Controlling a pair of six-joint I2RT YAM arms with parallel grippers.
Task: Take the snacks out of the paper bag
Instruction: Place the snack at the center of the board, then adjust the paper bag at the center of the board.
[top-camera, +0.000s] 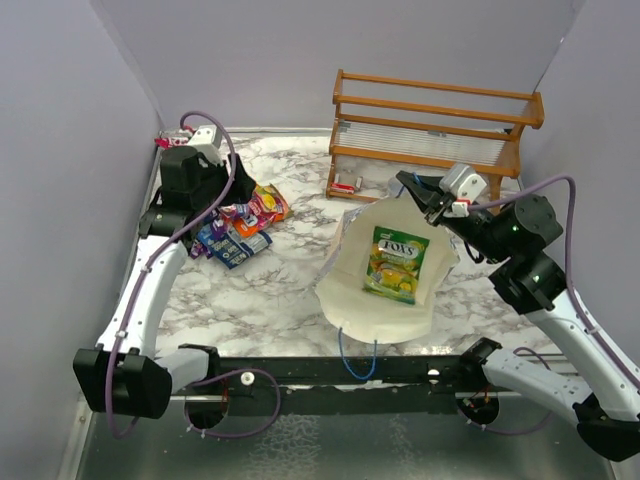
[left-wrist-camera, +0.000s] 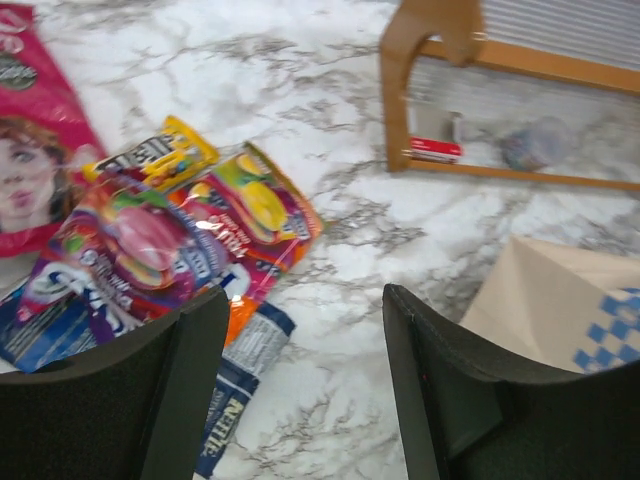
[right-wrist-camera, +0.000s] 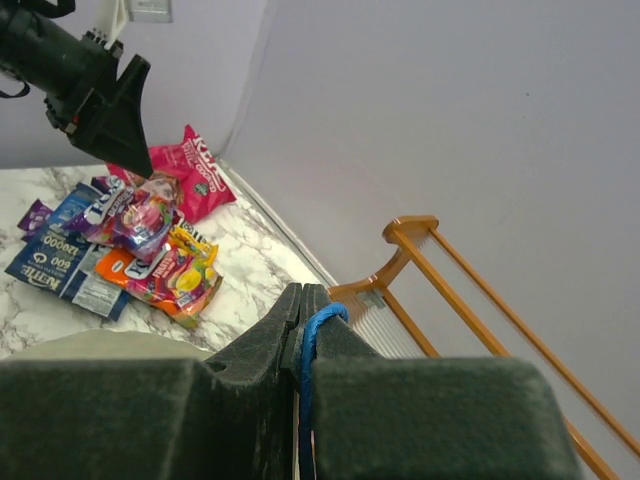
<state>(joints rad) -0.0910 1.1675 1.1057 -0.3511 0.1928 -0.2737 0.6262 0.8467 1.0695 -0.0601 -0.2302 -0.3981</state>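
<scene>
- Here, the left wrist view alone shows the left gripper (left-wrist-camera: 300, 340) spread wide with nothing between its fingers. It hangs tilted down well above the heap of small glossy snack packets (left-wrist-camera: 170, 240) on the marble table (left-wrist-camera: 330, 110).
- Top view alone: a green-yellow packet (top-camera: 396, 264) lies inside the gaping blue-and-white checkered paper bag (top-camera: 350, 290).
- Right wrist view: the right gripper (right-wrist-camera: 303, 300), raised, is pinching the bag's thin blue cord handle (right-wrist-camera: 322, 318).

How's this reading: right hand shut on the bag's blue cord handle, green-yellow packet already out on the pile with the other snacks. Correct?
Not quite. The top view shows the green-yellow packet lying inside the paper bag, apart from the pile. The right hand is indeed shut on the blue cord handle.
</scene>
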